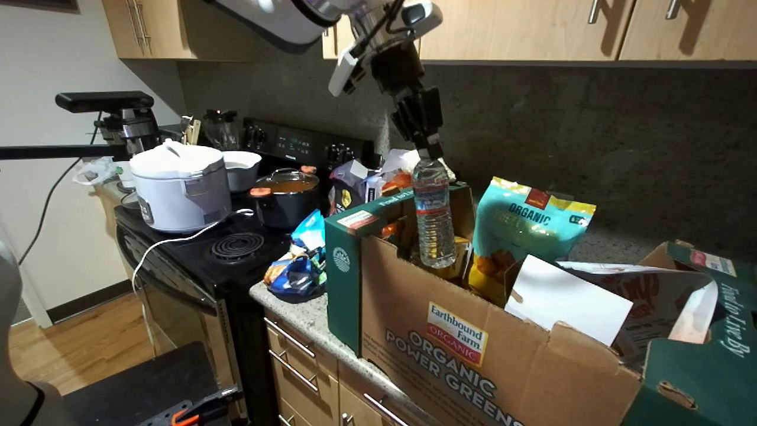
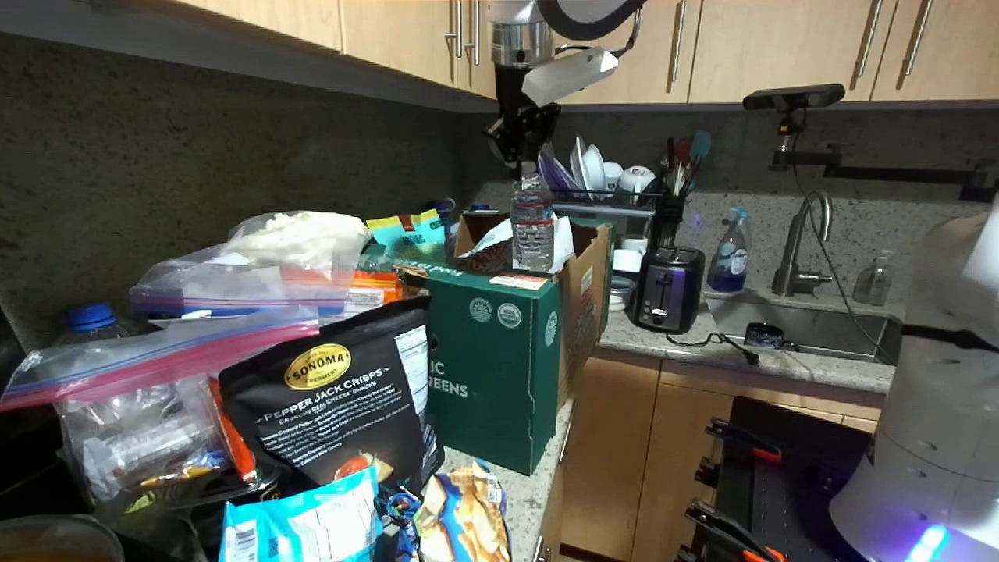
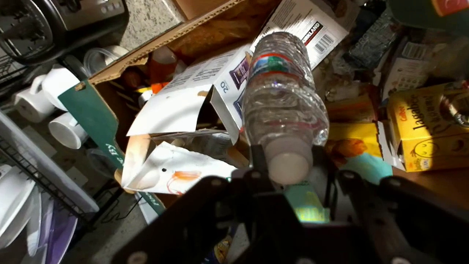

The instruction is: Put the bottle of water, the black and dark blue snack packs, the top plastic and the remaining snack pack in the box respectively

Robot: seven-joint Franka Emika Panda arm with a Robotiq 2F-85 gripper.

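Water btl (image 1: 436, 225) prob. = step 1: over box (image 1: 532, 349), not yet released; other listed items look outside. Worktop's (image 1: 313, 310) front left corner, in an exterior view: dark blue pack (image 1: 295, 278), light blue pack (image 1: 312, 229) (prob. the last one). Then, by box's left end, black pack (image 2: 335, 398) & plastic bag (image 2: 300, 246), all to go. Gripper (image 1: 430, 148) grips btl's neck, near upright, above that end. In box, onward: yellow carton (image 3: 428, 130), teal bag (image 1: 526, 225), white carton (image 3: 176, 102) w/ flaps up.

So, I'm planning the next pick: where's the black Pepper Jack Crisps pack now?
In an exterior view, the black Pepper Jack Crisps pack is just left of the box, right behind the light blue pack.
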